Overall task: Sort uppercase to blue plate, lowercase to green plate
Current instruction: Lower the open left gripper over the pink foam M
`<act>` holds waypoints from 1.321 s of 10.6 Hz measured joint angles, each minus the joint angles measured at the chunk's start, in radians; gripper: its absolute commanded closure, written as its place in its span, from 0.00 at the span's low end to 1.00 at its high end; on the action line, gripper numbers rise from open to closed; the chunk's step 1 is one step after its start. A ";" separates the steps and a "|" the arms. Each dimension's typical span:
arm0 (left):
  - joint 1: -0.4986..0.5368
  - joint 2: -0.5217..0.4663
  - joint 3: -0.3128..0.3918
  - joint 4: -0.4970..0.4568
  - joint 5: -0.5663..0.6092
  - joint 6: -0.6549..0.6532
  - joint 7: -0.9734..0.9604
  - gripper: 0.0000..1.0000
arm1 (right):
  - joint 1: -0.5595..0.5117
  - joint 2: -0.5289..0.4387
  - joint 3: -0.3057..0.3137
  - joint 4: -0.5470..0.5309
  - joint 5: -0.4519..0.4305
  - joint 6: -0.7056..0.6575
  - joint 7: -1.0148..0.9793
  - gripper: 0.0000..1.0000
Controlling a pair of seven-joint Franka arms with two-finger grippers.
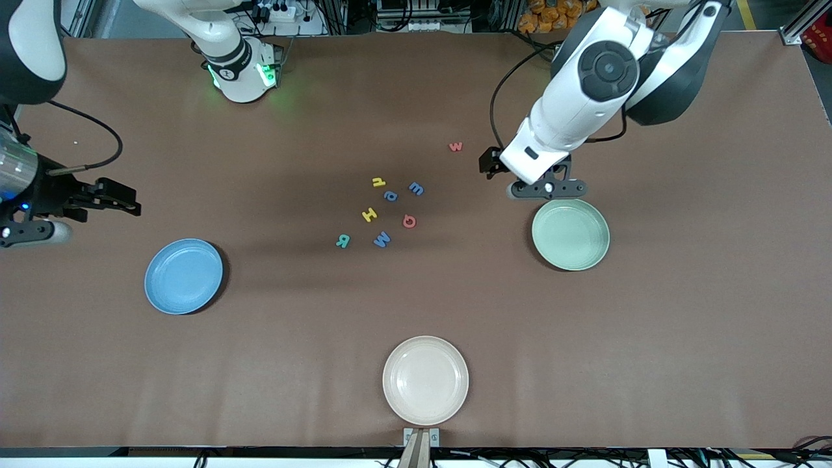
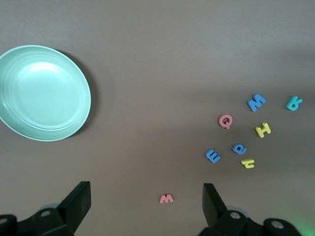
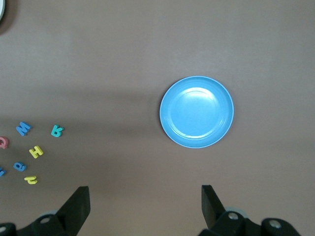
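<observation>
Foam letters unsorted mid-table, all three plates empty.
Left gripper and right gripper hover wide open, holding nothing; lone red w suits a centred pinch.

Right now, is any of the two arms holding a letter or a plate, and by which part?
Nothing is held. The left end effector hangs open above the table beside the green plate; the right end effector waits open near the blue plate.
</observation>
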 measured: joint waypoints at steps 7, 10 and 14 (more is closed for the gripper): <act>-0.117 0.227 0.007 -0.010 0.104 0.188 -0.289 0.00 | 0.062 0.057 -0.003 -0.028 0.001 0.087 0.092 0.00; -0.173 0.242 0.007 -0.024 0.104 0.213 -0.380 0.00 | 0.059 0.053 -0.004 -0.061 0.001 0.087 0.107 0.00; -0.240 0.230 0.005 -0.165 0.104 0.333 -0.446 0.00 | 0.083 0.052 -0.001 -0.096 0.003 0.132 0.199 0.00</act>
